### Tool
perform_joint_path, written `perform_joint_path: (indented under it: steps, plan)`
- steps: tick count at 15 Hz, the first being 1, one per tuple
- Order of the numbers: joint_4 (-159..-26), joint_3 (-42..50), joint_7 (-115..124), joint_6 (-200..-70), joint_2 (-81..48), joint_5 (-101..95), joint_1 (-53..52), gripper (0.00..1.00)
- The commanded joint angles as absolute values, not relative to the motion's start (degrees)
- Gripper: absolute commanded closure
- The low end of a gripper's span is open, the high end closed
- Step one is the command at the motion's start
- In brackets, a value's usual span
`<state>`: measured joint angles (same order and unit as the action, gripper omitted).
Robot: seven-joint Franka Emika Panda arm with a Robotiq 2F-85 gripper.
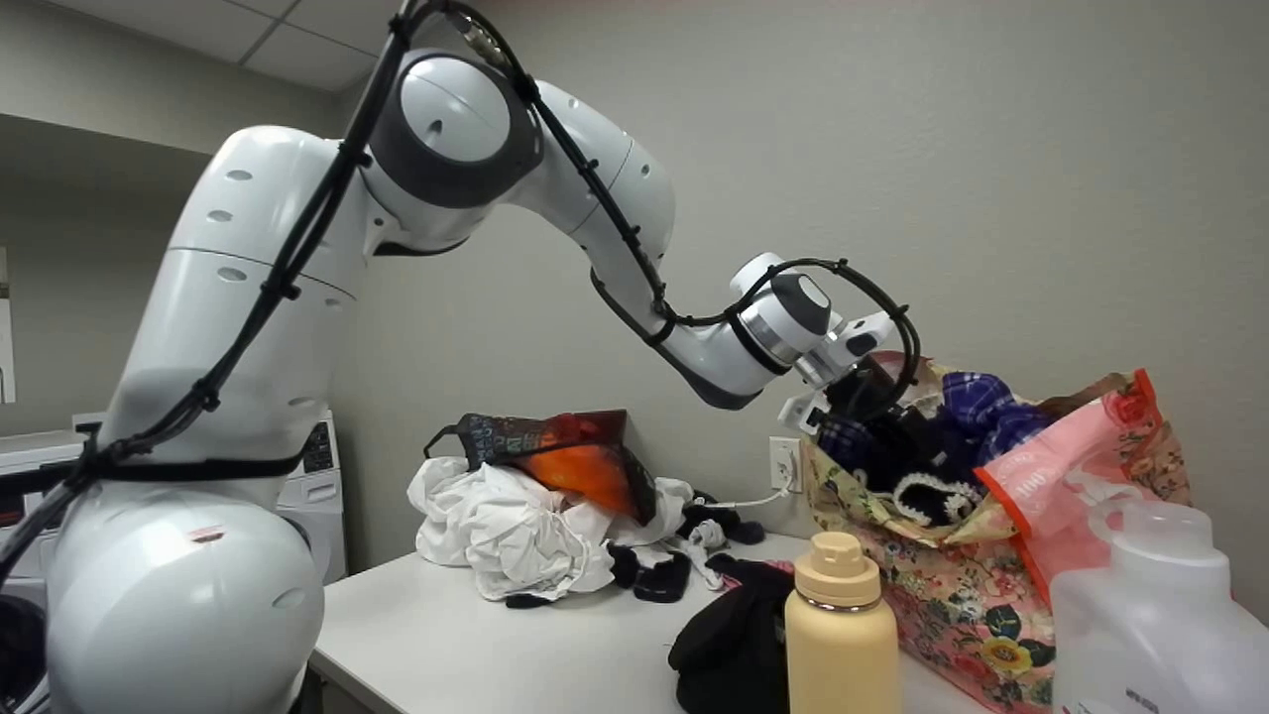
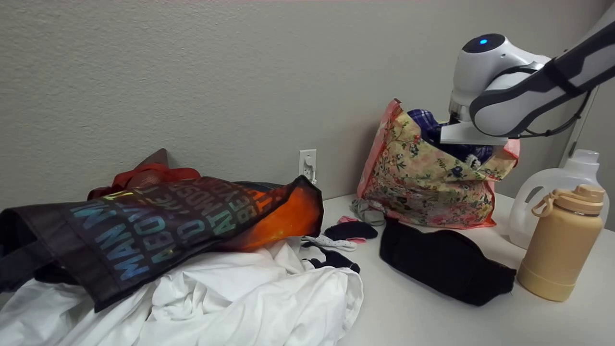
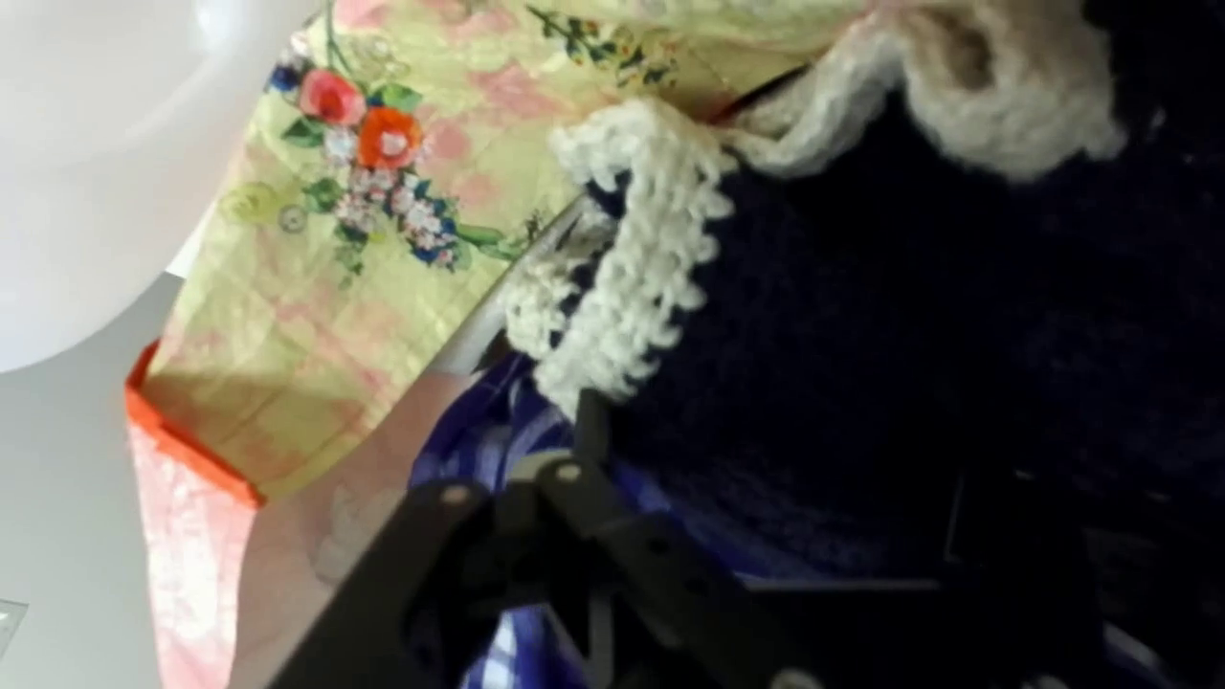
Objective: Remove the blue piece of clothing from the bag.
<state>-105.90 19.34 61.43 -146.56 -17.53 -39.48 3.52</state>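
Observation:
The bag, a cream floral tote, stands upright by the wall in both exterior views (image 1: 957,595) (image 2: 423,192). Its folded rim fills the upper left of the wrist view (image 3: 316,316). The blue piece of clothing (image 3: 813,325), dark navy with white crocheted trim, lies in the bag's mouth; its trimmed edge also shows in an exterior view (image 1: 930,504). My gripper (image 3: 775,459) is at the bag's opening, right over the navy cloth. Its fingers are spread, with dark cloth below and between them. The far finger is in deep shadow. In an exterior view the gripper is dark against the cloth (image 1: 865,405).
Blue plaid cloth (image 1: 977,397) is also in the bag. A translucent jug (image 1: 1140,605) and a tan bottle (image 1: 843,635) stand close by. A black cloth (image 2: 447,264) and a white clothes pile (image 2: 250,302) under a dark-orange bag (image 2: 192,226) lie on the table.

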Motion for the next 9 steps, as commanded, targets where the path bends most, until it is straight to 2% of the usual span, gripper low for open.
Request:
perform_joint_path:
  steps: [1,5,9]
  plan:
    - [-105.5,19.9,66.3,-146.2,-18.1,-42.5,3.0,0.58]
    - [-105.7,19.5,68.7,-146.0,-18.1,-44.3,3.2,0.88]
    - [-105.8,18.6,69.3,-145.2,-17.3,-43.6,3.1,0.98]
